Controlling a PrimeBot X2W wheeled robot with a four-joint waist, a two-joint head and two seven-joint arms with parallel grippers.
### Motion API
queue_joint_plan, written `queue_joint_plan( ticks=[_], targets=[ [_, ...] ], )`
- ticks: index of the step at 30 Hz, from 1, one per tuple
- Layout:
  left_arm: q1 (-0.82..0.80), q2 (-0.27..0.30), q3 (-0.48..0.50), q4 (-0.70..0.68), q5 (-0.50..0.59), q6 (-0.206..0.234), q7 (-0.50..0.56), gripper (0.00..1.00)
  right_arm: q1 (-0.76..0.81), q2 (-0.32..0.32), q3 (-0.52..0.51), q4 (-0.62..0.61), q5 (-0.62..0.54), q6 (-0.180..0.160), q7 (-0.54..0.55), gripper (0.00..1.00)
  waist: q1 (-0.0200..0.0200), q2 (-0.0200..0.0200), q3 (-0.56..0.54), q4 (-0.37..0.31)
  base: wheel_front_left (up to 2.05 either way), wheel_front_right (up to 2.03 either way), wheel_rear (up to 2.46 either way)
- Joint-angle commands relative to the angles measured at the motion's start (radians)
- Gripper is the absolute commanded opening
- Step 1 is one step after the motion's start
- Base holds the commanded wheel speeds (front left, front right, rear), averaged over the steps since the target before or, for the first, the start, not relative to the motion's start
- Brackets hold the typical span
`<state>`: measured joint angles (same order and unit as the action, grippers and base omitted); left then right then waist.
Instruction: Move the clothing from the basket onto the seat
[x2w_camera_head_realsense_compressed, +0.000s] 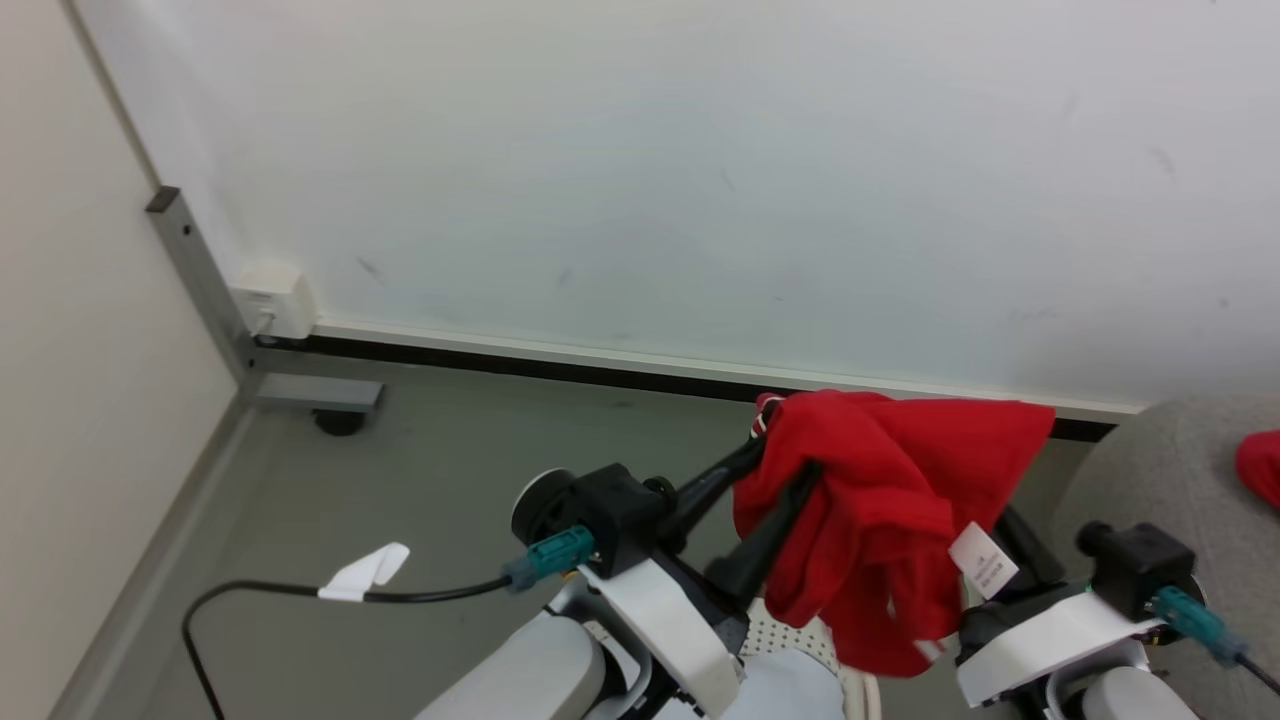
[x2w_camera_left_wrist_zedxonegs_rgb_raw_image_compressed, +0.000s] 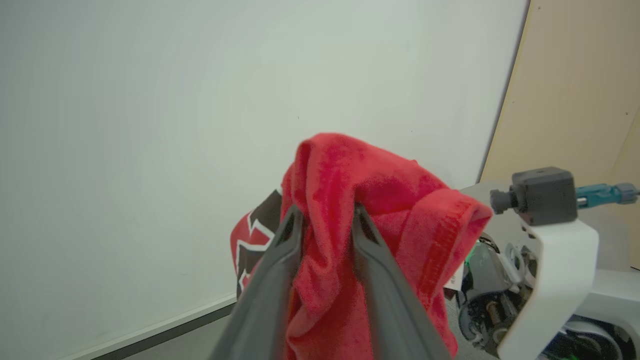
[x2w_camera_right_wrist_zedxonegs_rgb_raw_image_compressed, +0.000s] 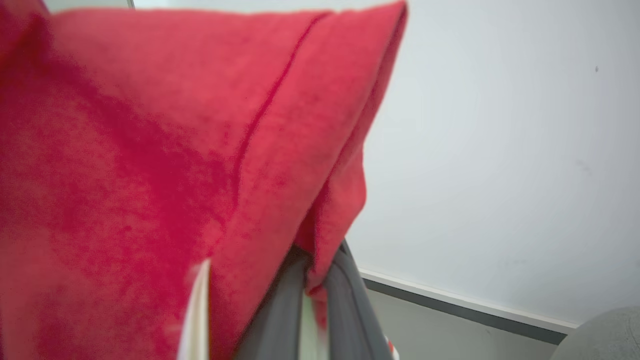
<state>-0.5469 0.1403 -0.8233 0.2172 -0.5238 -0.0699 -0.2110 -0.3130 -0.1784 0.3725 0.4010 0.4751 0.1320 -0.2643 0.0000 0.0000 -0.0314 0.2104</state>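
Observation:
A red jersey (x2w_camera_head_realsense_compressed: 880, 500) hangs in the air in front of the white wall, draped over both grippers, with a white label dangling from it. In the left wrist view my left gripper (x2w_camera_left_wrist_zedxonegs_rgb_raw_image_compressed: 327, 217) has its fingers (x2w_camera_left_wrist_zedxonegs_rgb_raw_image_compressed: 292, 235) parted, and red fabric (x2w_camera_left_wrist_zedxonegs_rgb_raw_image_compressed: 350, 170) lies bunched between them and over their tips. My right gripper (x2w_camera_right_wrist_zedxonegs_rgb_raw_image_compressed: 317, 265) is shut on a fold of the same jersey (x2w_camera_right_wrist_zedxonegs_rgb_raw_image_compressed: 175, 150). A bit of the basket's perforated white wall (x2w_camera_head_realsense_compressed: 790, 635) peeks out below the cloth. The grey seat (x2w_camera_head_realsense_compressed: 1150, 480) is at the right, with another red garment (x2w_camera_head_realsense_compressed: 1262, 468) on it.
The white wall and its dark baseboard (x2w_camera_head_realsense_compressed: 600, 368) are close ahead. A metal post with a foot (x2w_camera_head_realsense_compressed: 320, 400) and a wall box (x2w_camera_head_realsense_compressed: 272, 298) stand at the left corner. A black cable with a white tag (x2w_camera_head_realsense_compressed: 362, 575) hangs from my left gripper's camera above the grey floor.

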Motion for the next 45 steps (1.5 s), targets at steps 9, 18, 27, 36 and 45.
queue_joint_plan(
  ticks=[9,18,27,36,45],
  targets=[
    [0.035,0.021,-0.013,0.019,-0.005,0.006,-0.006,1.00,0.058,-0.018,-0.171,-0.118,0.066,-0.002,0.000,0.00,0.0000,0.0000,0.031,-0.149,0.00,0.00,0.00],
    [0.042,0.035,-0.016,0.017,0.032,0.012,-0.037,1.00,0.102,-0.028,-0.278,-0.214,0.018,-0.002,0.000,0.00,0.0000,0.0000,0.064,-0.338,0.00,0.00,0.00],
    [0.058,0.037,-0.004,0.030,0.062,0.015,-0.052,1.00,0.153,-0.021,-0.316,-0.283,-0.034,-0.002,0.000,0.00,0.0000,0.0000,0.088,-0.479,0.00,0.00,0.00],
    [0.083,0.027,0.011,0.047,0.093,0.007,-0.054,1.00,0.169,-0.005,-0.308,-0.326,-0.063,-0.002,0.000,0.00,0.0000,0.0000,0.100,-0.562,0.00,0.00,0.00],
    [0.087,0.019,0.028,0.036,0.125,-0.013,-0.054,1.00,0.124,0.004,-0.372,-0.331,-0.103,-0.002,0.021,0.00,0.0000,0.0000,0.136,-0.539,0.00,0.00,0.00]
  ],
)
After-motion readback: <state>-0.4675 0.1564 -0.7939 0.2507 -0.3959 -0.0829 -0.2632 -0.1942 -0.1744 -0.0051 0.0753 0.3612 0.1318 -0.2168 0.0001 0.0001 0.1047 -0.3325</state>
